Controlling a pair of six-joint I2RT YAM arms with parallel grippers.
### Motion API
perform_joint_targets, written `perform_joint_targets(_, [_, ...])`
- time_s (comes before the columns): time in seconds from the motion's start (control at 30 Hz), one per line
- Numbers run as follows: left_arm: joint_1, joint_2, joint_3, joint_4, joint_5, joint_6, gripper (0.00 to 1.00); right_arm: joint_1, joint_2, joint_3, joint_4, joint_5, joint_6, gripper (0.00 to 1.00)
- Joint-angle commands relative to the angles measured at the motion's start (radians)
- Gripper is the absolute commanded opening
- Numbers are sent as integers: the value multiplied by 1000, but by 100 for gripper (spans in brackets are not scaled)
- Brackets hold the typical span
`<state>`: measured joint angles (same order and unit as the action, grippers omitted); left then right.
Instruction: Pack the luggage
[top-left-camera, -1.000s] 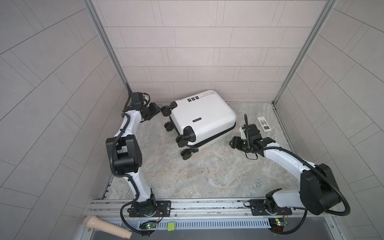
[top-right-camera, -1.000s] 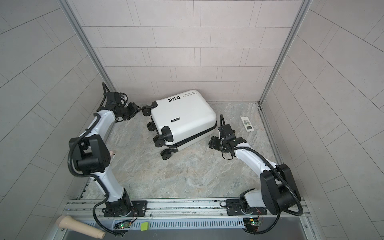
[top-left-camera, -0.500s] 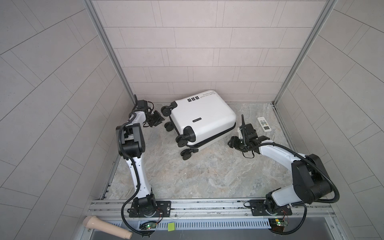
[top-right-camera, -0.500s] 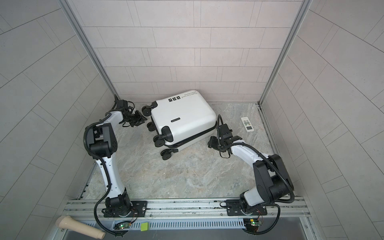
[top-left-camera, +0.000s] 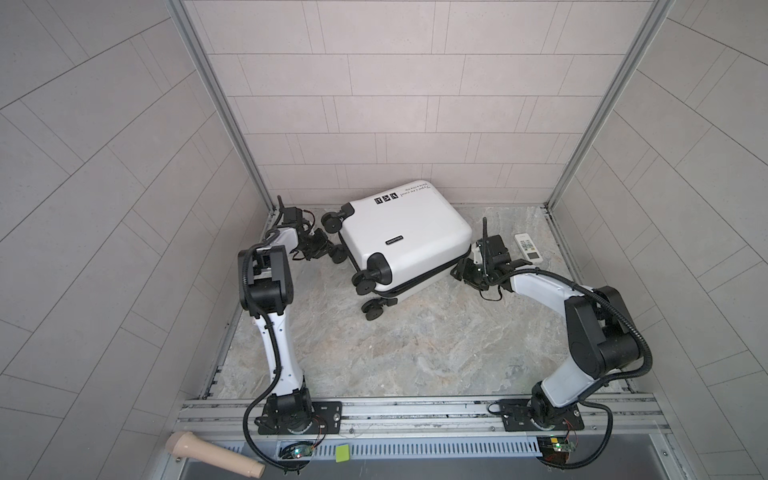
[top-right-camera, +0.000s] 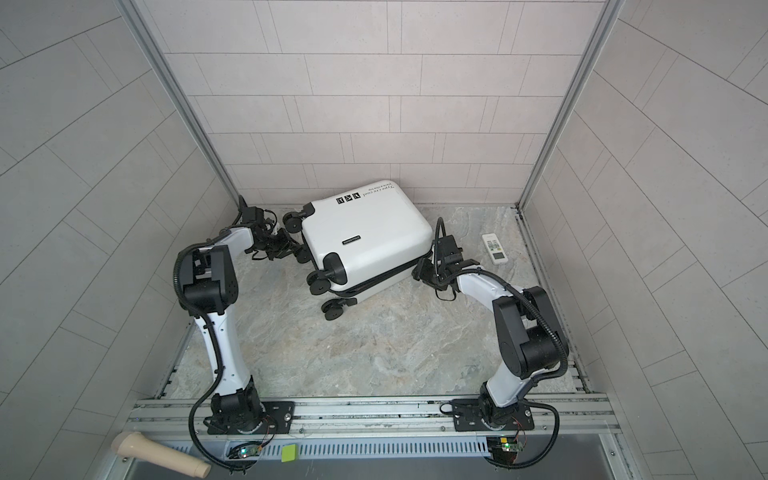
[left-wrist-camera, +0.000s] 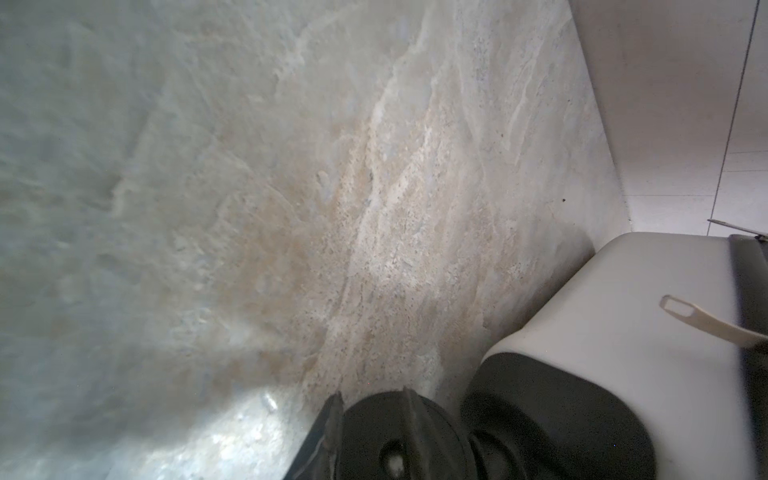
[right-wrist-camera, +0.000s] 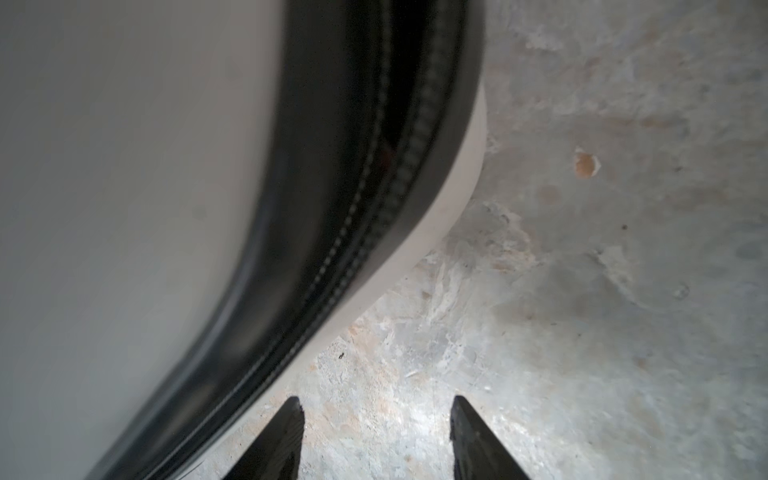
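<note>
- Since a second ago, the left gripper (top-left-camera: 325, 248) has dropped from the far wheel to the nearer left-side wheel (left-wrist-camera: 395, 444) and narrowed. The right gripper (right-wrist-camera: 376, 399) has edged closer to the right corner of the luggage (top-left-camera: 405, 232).
- Right gripper's jaws stand apart over the bare marble table (top-left-camera: 415, 345), beside the black zipper band (right-wrist-camera: 374, 166), gripping nothing.
- Luggage lies closed and flat at the table's back, its wheel end toward the left gripper. The long axis runs diagonally rightward toward the back wall (top-left-camera: 415, 137).
- It is likely stiff, slick-shelled and bulky. Flat faces offer no purchase, so a wheel, the seam lip or the pale pull tab (left-wrist-camera: 702, 322) suits.
- Left gripper shows both fingers at that wheel; whether it pinches cannot be told.
</note>
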<state>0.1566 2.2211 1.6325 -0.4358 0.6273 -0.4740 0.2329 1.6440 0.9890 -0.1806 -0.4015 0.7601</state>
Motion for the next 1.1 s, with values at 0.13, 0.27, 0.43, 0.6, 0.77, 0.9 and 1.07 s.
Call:
perform_joint_targets(0.13, [-95,-74,-183,-18,27,4,29,-101,88,102,14,-94,-5,58])
perform_joint_targets(0.27, [-116,-143,-315,75,24,-45,28,-136,157,200,-32,-134,-35,58])
perform_joint_targets(0.43, [-144,-240,-485,206,23,-117,28,-166,252,322,-70,-171,-48,58])
perform_joint_targets(0.6, [-190,-317,-607,302,18,-174,28,-171,371,488,-136,-217,-68,59])
perform_joint_targets(0.77, [-230,-380,-718,418,13,-245,28,-171,473,621,-180,-253,-70,59])
perform_joint_targets(0.9, [-269,-422,-798,519,7,-333,28,-172,541,721,-219,-270,-73,61])
perform_joint_targets(1.07, [-301,-476,-854,594,2,-383,28,-175,618,858,-309,-276,-106,67])
